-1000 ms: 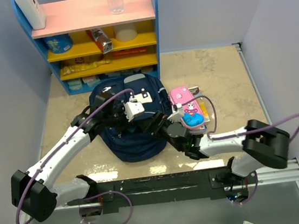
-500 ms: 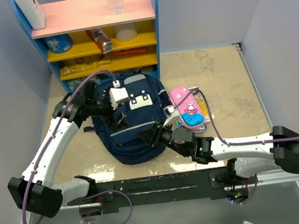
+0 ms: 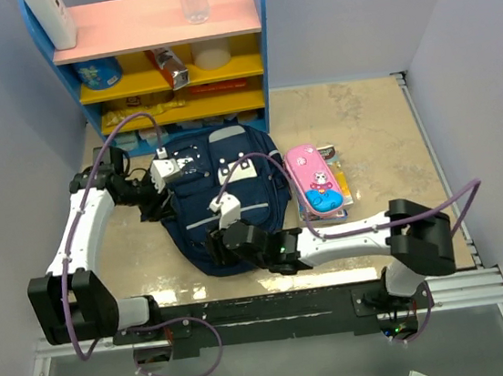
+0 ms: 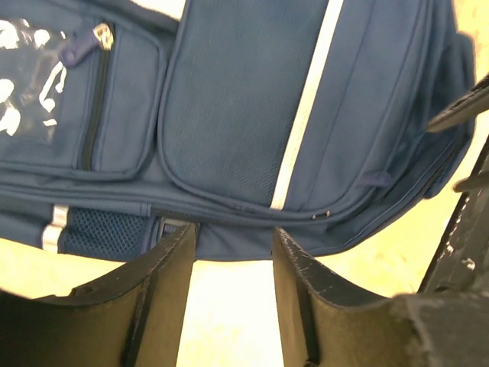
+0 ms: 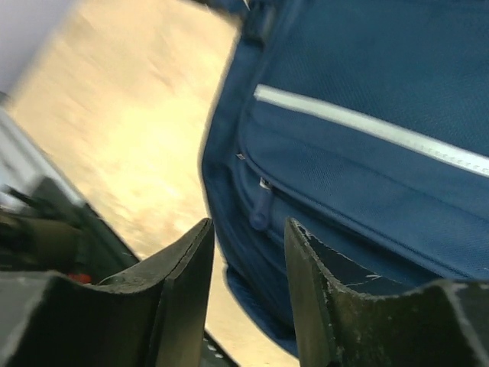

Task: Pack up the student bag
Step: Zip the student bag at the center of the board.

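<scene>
The navy student bag (image 3: pixel 236 176) lies flat on the floor, front pockets up, zips shut. My left gripper (image 3: pixel 155 198) is open and empty at the bag's left edge. In the left wrist view the left gripper (image 4: pixel 233 233) frames bare floor just below the bag's side (image 4: pixel 244 115). My right gripper (image 3: pixel 215 244) is open and empty over the bag's near-left corner. In the right wrist view the right gripper (image 5: pixel 248 229) stands wide around a blue zip pull (image 5: pixel 260 214) on the bag (image 5: pixel 382 92), not touching it.
A pink pencil case (image 3: pixel 314 177) lies on flat books right of the bag. A blue and yellow shelf unit (image 3: pixel 163 66) with a bottle and boxes stands behind the bag. Grey walls close in left and right. The black arm rail runs along the near edge.
My left gripper has swung from over the bag's middle to its left edge. My right gripper has moved left from the pencil case side to the bag's near-left corner. The bag has stayed in place.
</scene>
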You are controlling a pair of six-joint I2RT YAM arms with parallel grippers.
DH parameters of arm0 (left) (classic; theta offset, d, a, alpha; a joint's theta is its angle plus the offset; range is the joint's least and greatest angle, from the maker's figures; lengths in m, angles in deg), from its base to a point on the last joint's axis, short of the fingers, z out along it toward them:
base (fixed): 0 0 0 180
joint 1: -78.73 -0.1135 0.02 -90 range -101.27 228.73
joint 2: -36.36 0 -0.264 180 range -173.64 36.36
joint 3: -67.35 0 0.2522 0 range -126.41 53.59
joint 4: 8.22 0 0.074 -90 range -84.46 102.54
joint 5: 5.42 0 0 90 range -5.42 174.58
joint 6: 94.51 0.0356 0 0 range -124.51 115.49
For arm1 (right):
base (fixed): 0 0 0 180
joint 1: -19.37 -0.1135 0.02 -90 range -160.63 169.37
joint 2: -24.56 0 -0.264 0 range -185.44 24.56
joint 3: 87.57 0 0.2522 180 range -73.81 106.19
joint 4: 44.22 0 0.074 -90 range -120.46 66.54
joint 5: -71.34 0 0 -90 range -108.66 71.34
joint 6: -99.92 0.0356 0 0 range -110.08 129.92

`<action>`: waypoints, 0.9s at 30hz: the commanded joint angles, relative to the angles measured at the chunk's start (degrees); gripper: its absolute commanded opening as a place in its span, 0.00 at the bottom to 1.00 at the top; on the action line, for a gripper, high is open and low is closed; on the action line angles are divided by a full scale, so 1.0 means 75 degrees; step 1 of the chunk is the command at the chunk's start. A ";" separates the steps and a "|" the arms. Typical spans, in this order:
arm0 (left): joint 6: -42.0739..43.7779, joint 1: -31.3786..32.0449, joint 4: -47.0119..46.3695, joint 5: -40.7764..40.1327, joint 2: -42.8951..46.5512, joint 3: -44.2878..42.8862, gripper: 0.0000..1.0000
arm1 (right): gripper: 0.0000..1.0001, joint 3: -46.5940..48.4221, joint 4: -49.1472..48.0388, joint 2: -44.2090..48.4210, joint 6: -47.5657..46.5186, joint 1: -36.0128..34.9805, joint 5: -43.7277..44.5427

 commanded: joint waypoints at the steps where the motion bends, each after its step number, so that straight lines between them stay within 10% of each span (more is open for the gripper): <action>1: 0.0775 -0.0204 0.0131 0.0515 -0.0107 0.0077 0.51 | 0.48 0.0867 0.0805 -0.0621 -0.0511 -0.0136 0.0091; 10: 0.0412 -0.0204 -0.0573 0.0257 0.0666 0.0804 0.59 | 0.60 0.1782 0.1578 -0.1628 -0.0476 -0.0183 0.0384; 27: 0.0435 -0.0193 -0.0562 0.0374 0.1229 0.0980 0.59 | 0.41 0.3048 0.3207 -0.2755 0.0285 -0.0183 0.0724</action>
